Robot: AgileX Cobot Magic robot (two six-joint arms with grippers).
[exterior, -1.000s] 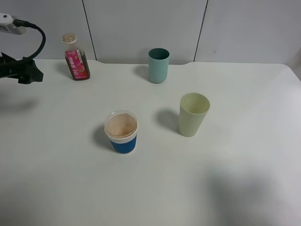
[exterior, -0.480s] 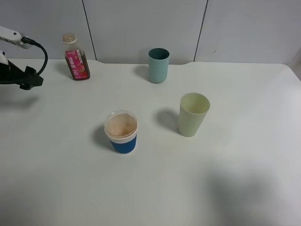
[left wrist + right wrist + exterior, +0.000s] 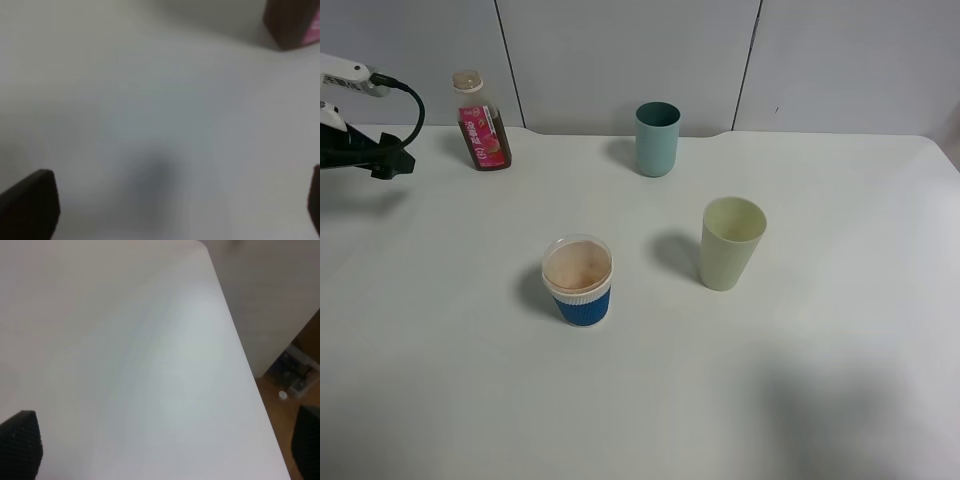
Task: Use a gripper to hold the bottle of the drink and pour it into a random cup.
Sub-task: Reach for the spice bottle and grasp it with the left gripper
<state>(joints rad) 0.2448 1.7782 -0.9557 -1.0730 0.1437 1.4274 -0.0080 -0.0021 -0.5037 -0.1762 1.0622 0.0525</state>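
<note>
Black left gripper (image 3: 172,205) and right gripper (image 3: 164,442) wide open (both empty), bottle of the drink (image 3: 480,135) upright.

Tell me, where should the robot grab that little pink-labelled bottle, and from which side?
Probably around the labelled body of the bottle, below the narrower neck, jaws level. It stands upright near the wall, so come sideways from the side of the left gripper, which is open and nearest.
</note>
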